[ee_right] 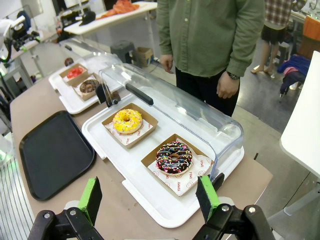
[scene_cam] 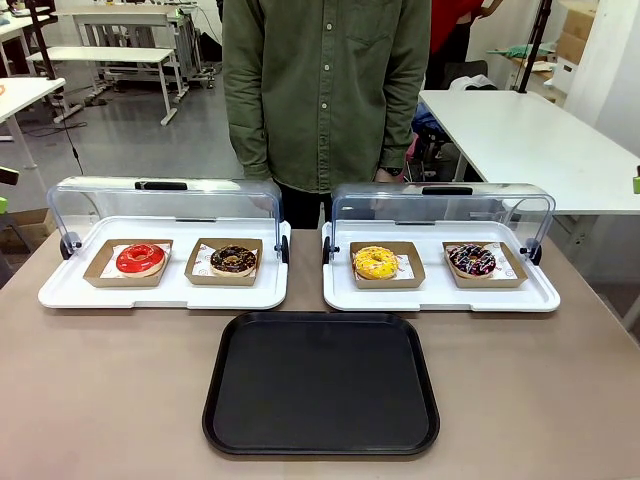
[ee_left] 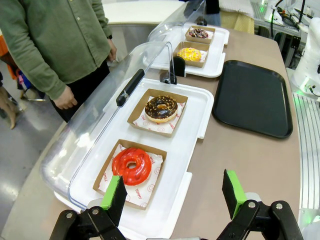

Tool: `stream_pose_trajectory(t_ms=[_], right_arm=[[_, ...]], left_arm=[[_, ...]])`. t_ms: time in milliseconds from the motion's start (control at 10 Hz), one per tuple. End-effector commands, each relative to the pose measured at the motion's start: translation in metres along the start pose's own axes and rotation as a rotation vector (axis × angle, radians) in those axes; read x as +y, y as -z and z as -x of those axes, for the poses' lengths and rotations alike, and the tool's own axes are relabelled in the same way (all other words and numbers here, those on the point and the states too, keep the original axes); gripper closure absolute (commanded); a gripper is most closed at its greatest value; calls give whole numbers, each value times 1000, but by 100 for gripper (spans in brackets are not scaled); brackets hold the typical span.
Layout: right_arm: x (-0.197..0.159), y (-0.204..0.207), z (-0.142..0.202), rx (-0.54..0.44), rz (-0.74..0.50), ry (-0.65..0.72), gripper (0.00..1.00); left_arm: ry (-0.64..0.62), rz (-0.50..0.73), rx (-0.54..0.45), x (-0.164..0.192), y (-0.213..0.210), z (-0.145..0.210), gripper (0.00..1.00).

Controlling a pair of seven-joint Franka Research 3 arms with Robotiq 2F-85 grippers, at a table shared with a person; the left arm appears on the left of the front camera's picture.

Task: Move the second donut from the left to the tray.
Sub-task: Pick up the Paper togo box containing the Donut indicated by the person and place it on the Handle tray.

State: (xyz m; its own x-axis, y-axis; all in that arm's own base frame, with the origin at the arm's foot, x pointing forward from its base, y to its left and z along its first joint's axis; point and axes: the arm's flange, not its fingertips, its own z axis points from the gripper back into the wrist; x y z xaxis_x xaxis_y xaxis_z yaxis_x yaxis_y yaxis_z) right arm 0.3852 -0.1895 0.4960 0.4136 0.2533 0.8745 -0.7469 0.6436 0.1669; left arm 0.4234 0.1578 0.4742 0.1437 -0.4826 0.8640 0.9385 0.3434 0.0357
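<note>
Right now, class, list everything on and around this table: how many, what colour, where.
display trays: two, white, clear lids raised, far side
red donut: one, red, left display tray, left holder
chocolate donut: one, dark brown, same tray, right holder
yellow donut: one, yellow, right display tray, left holder
sprinkled donut: one, dark, same tray, right holder
cardboard holders: four, brown, under the donuts
black tray: one, black, near middle
person: one, green shirt, far side
left gripper and right gripper: two, black, green pads, open
</note>
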Motion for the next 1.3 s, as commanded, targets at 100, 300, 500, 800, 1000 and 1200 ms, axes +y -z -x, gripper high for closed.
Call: stream_pose_trajectory(t_ms=[100, 300, 500, 800, 1000, 1200], right_arm=[[0, 1, -2, -8, -4, -5, 0], [0, 1, -2, -8, -4, -5, 0], [0, 1, -2, -8, -4, -5, 0], [0, 1, -2, -8, -4, -5, 0], [0, 1, -2, -8, -4, -5, 0], [0, 1, -2, -8, -4, -5, 0]], left_arm=[[3, 9, 3, 1, -2, -1, 0], [3, 9, 3, 1, -2, -1, 0], [3, 9, 3, 1, -2, -1, 0], [3, 9, 3, 1, -2, -1, 0], [3, 9, 3, 1, -2, -1, 0], [3, 9, 3, 1, -2, -1, 0]])
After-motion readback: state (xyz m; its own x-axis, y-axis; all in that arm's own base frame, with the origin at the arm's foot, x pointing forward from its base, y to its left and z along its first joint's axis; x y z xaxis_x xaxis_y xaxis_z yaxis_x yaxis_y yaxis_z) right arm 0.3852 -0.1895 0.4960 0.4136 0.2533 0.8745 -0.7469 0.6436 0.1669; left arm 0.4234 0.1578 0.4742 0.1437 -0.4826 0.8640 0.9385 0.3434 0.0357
